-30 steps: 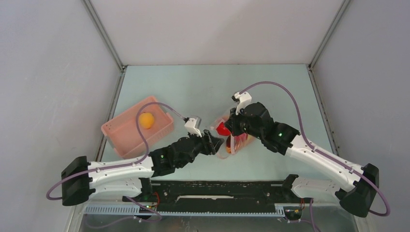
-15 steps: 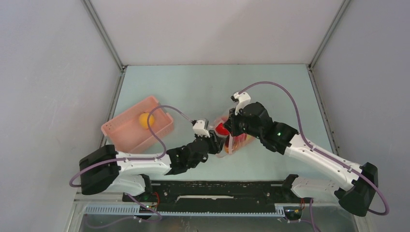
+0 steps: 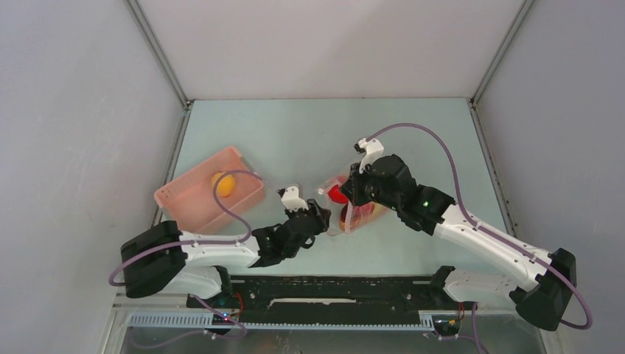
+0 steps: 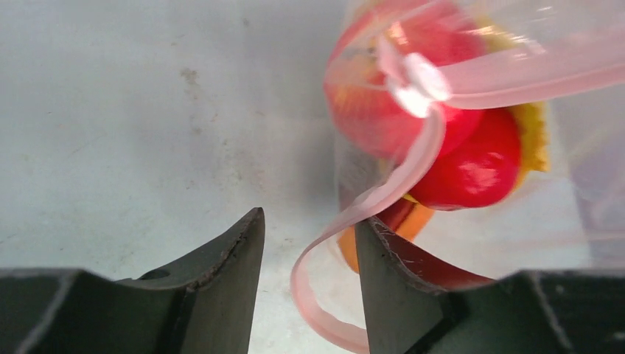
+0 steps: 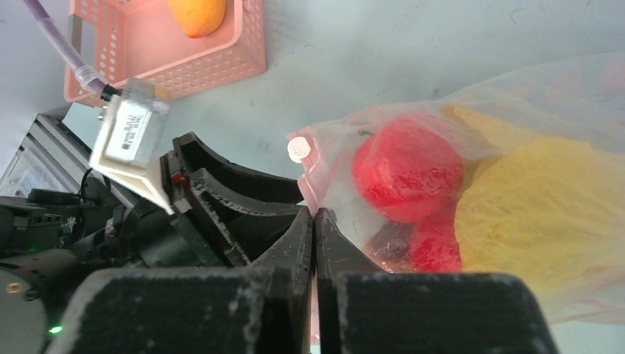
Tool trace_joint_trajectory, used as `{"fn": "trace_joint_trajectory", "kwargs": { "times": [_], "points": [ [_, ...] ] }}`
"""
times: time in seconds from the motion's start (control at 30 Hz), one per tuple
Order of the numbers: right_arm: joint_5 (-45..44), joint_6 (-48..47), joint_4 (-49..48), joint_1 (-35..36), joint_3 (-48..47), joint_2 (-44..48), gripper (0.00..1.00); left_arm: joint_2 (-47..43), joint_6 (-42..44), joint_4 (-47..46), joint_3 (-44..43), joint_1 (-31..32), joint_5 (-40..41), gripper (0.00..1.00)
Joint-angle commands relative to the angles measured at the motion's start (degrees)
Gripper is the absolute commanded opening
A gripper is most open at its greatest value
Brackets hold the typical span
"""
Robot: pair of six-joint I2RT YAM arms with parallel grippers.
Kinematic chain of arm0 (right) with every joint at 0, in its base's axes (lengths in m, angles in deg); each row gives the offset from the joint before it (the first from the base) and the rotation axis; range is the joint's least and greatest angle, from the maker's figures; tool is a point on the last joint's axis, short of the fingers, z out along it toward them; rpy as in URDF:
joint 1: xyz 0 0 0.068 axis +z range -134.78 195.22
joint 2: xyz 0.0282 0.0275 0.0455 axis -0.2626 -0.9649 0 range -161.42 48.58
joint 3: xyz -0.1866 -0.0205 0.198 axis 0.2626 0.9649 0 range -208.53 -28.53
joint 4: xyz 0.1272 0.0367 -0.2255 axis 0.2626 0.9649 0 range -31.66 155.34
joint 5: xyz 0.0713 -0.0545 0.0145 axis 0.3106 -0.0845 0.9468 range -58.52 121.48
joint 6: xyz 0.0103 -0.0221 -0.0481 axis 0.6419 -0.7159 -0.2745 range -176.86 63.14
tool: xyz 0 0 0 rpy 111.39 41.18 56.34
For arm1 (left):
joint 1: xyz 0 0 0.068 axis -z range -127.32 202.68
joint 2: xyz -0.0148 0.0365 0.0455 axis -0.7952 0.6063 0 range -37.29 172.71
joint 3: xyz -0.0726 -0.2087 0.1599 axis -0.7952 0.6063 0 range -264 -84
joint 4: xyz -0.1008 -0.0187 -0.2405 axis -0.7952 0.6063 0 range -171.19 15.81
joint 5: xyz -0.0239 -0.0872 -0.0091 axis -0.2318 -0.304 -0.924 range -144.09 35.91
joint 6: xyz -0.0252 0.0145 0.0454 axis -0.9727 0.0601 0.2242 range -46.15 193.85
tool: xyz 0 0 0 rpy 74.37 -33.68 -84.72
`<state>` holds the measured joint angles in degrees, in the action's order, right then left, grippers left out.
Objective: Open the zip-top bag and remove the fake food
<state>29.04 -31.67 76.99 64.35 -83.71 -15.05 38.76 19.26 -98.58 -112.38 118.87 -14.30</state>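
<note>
The zip-top bag (image 3: 359, 214) lies mid-table, clear, with its pink zip strip (image 4: 383, 193) curling out of its open mouth. Fake food shows inside it: two red fruits (image 5: 405, 166), a yellow piece (image 5: 545, 206) and an orange piece (image 4: 414, 219). My right gripper (image 5: 314, 214) is shut on the bag's pink edge by the white slider. My left gripper (image 4: 308, 217) is open just left of the mouth. The strip's loop hangs between its jaws, against the right finger (image 4: 383, 258), and is not pinched.
A pink slatted basket (image 3: 177, 195) stands at the left with one orange-yellow fruit (image 3: 223, 183) in it. The left arm's purple cable arches over the basket. Grey walls close in the table on three sides.
My left gripper came down beside the bag's mouth with its jaws apart. The right gripper kept its hold on the bag's edge.
</note>
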Motion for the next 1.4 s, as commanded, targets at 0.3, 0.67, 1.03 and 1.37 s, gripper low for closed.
{"fn": "trace_joint_trajectory", "kwargs": {
  "times": [0.3,0.67,1.03,1.37],
  "points": [
    [1.7,1.7,-7.0,0.0,-0.6,-1.6,0.0,-16.5,1.1,-6.4,2.9,4.4,-5.1,0.53],
    [6.3,2.7,-7.9,0.5,-0.6,-2.3,0.0,-6.1,4.8,-10.0,-2.6,3.6,-7.5,0.56],
    [8.9,3.1,-7.6,0.9,-0.6,-1.9,0.0,2.2,3.6,-17.9,-4.9,-1.0,-14.8,0.63],
    [10.2,3.9,-7.9,1.0,-0.6,-2.2,0.0,10.2,1.7,-21.8,-5.9,-2.3,-19.2,0.75]
  ]
}}
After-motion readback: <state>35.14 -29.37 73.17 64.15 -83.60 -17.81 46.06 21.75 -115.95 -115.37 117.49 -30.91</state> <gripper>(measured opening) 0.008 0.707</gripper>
